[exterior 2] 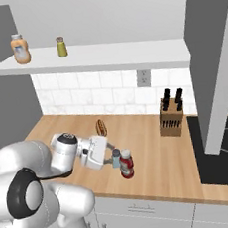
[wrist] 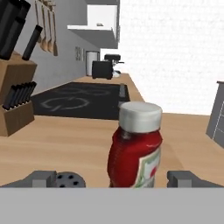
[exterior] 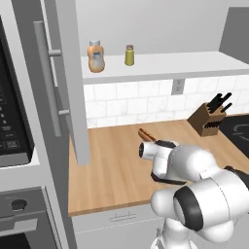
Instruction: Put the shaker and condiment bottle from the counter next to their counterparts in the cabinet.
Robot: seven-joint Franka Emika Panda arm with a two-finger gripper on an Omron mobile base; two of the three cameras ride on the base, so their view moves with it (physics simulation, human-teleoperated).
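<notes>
Over wooden counter [exterior 2: 155, 151], well out from white tiles [exterior 2: 109, 94], claw [wrist: 114, 178] gapes wide around condiment bottle [wrist: 134, 146].

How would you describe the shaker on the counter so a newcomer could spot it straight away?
On the wooden counter, left of the knife block, two small containers stand together at the open gripper. The shaker is the short blue-grey cylinder with a dark perforated cap, beside the taller red condiment bottle.
</notes>
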